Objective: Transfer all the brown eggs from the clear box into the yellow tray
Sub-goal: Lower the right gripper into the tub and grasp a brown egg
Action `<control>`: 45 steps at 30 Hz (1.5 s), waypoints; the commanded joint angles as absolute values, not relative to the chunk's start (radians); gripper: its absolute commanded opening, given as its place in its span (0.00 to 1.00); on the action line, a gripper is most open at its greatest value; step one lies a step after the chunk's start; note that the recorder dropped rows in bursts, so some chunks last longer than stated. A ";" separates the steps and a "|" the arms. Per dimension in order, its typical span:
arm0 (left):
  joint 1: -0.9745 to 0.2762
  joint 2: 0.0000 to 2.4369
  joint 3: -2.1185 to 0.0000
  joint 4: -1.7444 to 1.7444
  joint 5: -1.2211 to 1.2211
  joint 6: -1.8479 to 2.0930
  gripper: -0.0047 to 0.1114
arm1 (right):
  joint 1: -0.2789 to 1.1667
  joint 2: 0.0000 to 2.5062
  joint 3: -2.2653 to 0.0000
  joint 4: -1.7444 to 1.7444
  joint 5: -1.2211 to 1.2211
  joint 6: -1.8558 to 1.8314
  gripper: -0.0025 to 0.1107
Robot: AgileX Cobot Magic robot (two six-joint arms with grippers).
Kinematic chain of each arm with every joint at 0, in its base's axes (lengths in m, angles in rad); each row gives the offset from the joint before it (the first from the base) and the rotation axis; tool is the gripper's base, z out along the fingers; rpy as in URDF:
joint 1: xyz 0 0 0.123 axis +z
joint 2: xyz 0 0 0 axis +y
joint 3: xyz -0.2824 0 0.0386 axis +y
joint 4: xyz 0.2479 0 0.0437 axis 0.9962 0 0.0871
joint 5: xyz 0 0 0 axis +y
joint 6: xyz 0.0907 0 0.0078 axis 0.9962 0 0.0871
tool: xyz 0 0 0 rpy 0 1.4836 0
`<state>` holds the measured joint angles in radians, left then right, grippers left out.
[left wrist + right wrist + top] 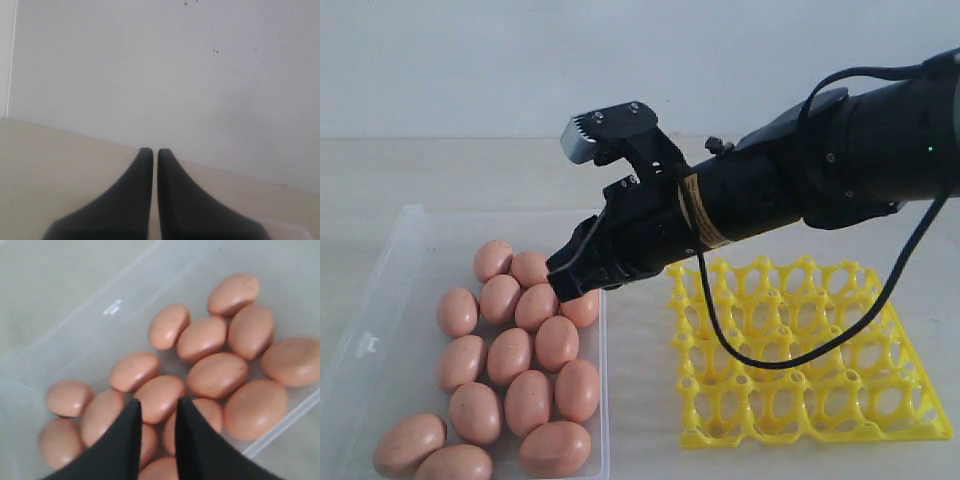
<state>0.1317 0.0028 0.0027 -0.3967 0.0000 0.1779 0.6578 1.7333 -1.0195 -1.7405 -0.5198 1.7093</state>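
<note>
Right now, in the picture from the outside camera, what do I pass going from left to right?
The left wall of the clear box → brown eggs heaped inside it → yellow tray

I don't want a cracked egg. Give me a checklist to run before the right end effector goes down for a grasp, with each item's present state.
1. Right end effector open: not enough, fingers only a little apart, nothing between them.
2. Aimed at a target: ok, one egg shows in the gap, among the brown eggs in the clear box.
3. Room for the fingers beside that egg: cannot tell, neighbours crowd it.
4. Yellow tray cups free: ok, none holds an egg.
5. Left end effector out of the way: ok, shut, absent from the exterior view.
</note>
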 commanded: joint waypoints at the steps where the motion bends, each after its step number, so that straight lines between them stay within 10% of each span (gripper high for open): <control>1: 0.128 0.000 0.000 -0.400 0.000 0.185 0.07 | 0.674 1.728 -1.034 -1.744 -0.288 1.313 0.02; 12: 0.128 0.000 0.000 -0.400 0.000 0.185 0.07 | 0.792 1.844 -1.181 -1.721 0.949 0.589 0.02; 17: 0.128 0.000 0.000 -0.400 0.000 0.185 0.07 | 0.636 1.970 -1.521 -0.506 1.164 -0.013 0.02; 24: 0.128 0.000 0.000 -0.400 0.000 0.185 0.07 | 0.597 1.979 -1.648 0.439 0.951 -0.329 0.02; 31: 0.128 0.000 0.000 -0.400 0.000 0.185 0.07 | 0.679 2.057 -1.648 0.438 0.886 -0.319 0.41; 45: 0.128 0.000 0.000 -0.400 0.000 0.185 0.07 | 0.718 2.137 -1.648 0.307 0.921 -0.064 0.41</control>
